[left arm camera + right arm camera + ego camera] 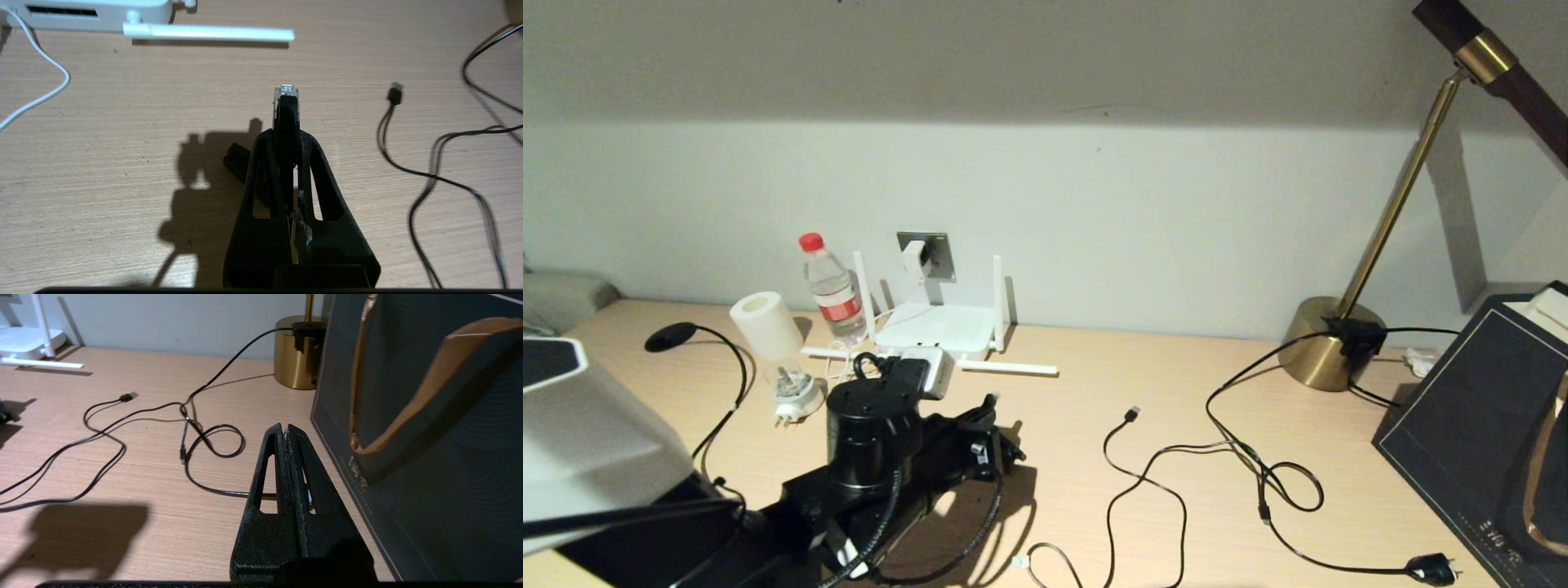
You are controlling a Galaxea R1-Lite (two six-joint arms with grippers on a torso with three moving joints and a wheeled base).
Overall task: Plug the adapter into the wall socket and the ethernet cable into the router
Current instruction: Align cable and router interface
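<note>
The white router (935, 325) lies against the wall with two antennas up and two flat on the desk; its edge also shows as the router (94, 16). Above it, the small white adapter (916, 258) sits on the grey wall socket (938, 255). My left gripper (992, 418) hovers low over the desk to the right of the router's front, shut on the ethernet cable's clear plug (286, 90), which sticks out past the fingertips of the left gripper (286, 136). The cable's black disc (670, 336) lies far left. My right gripper (286, 430) is shut on nothing, well above the desk beside the dark bag.
A water bottle (832, 290) and a round white plug base with a clear top (788, 392) stand left of the router. A black cable with a USB-like tip (1131, 415), a mains plug (1433, 567), a brass lamp (1331, 343) and a dark bag (1486, 425) fill the right side.
</note>
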